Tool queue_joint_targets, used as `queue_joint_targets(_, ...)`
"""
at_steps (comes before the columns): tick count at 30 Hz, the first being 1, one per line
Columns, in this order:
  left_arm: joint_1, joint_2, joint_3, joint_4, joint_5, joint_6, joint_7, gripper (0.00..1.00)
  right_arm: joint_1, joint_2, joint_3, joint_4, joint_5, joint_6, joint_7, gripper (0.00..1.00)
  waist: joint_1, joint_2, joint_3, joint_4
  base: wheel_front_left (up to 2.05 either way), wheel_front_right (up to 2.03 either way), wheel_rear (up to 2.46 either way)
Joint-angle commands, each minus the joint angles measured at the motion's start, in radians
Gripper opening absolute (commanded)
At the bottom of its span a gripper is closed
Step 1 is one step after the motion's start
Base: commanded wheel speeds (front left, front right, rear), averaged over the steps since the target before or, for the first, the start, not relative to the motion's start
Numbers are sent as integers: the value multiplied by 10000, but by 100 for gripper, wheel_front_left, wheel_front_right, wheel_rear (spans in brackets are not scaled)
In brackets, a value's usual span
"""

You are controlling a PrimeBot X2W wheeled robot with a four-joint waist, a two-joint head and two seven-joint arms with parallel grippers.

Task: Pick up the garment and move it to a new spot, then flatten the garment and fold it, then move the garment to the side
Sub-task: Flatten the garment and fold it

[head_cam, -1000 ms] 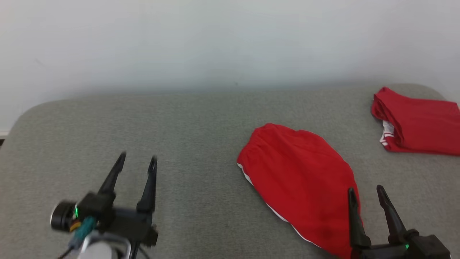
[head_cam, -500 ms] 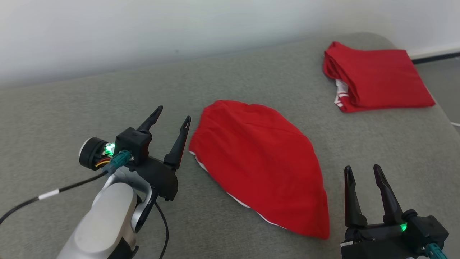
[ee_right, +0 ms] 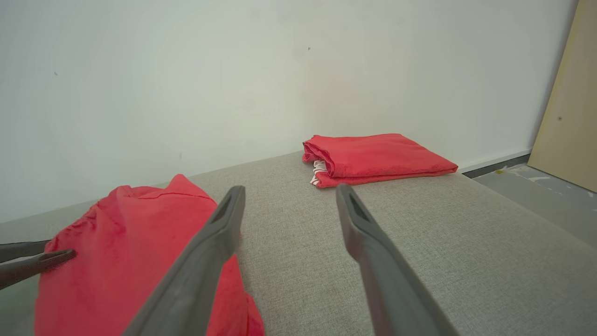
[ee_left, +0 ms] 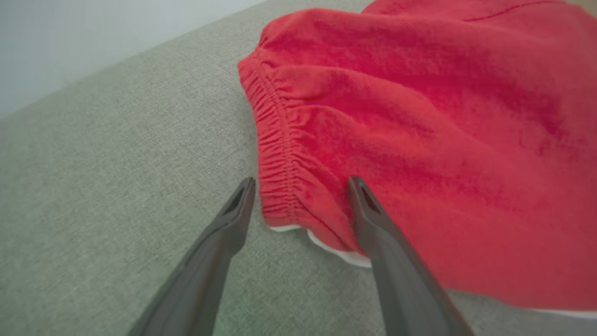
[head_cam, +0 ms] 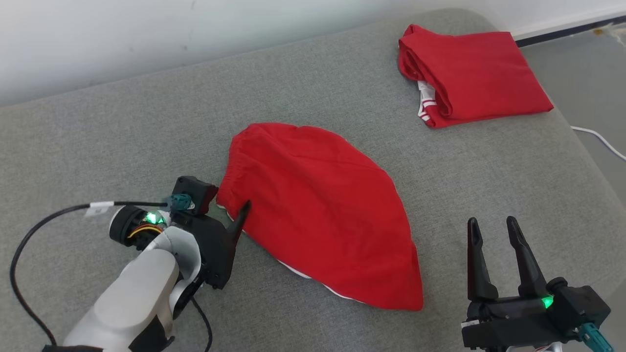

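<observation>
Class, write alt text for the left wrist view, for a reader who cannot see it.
The open left gripper straddles the elastic waistband corner of a red garment lying on a grey cushion. A white edge peeks from under the garment, and a pale wall lies beyond.

Head camera looks steeply down; wrist cameras skim low, the left closest; all share the red garment (head_cam: 323,215).

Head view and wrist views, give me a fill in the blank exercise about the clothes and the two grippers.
1. The left gripper straddles the elastic ____ of the loose garment.
2. The loose garment and the folded garment are both coloured ____.
3. The right gripper, holding nothing, is not shut but ____.
Missing words: waistband; red; open.
</observation>
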Motion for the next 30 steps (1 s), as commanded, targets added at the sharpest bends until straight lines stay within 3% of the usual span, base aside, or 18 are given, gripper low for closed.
queue_joint_targets(1,-172,83,-211,74,-161,25,184,100,-99,51,21,14,38,-29,-42,100,-2,-1,-7,-32,0,0,0)
queue_joint_targets(4,-389,89,-566,201,-654,24,561,100,-117,50,-7,27,46,-29,-42,100,-2,-1,-49,-58,0,0,0)
queue_joint_targets(5,-436,92,-752,218,-717,24,714,49,-117,50,-21,32,42,-29,-42,100,-2,-1,-66,-66,0,0,0)
queue_joint_targets(6,-516,104,-872,235,-833,24,804,32,-117,50,-30,34,37,-29,-42,100,-2,-1,-87,-71,0,0,0)
queue_joint_targets(7,-614,129,-960,274,-928,24,836,0,-106,50,-43,31,28,-29,-42,100,-2,-1,-107,-72,0,0,0)
queue_joint_targets(13,-862,53,-1130,576,-1071,24,351,0,86,50,-235,-49,15,-29,-41,100,-2,-1,-268,135,0,0,0)
queue_joint_targets(19,-684,0,-1074,586,-1057,114,-479,0,253,47,-312,-98,-93,-29,-43,100,-2,-1,-601,904,0,0,0)
queue_joint_targets(25,152,244,-1028,-272,-1166,577,-856,0,393,46,-391,-64,-258,-29,-40,100,-2,-1,-1007,1914,0,0,0)
queue_joint_targets(30,1286,643,-862,-1527,-1368,1251,-934,0,470,46,-336,2,-372,-29,-25,100,-2,-1,-1282,2502,0,0,0)
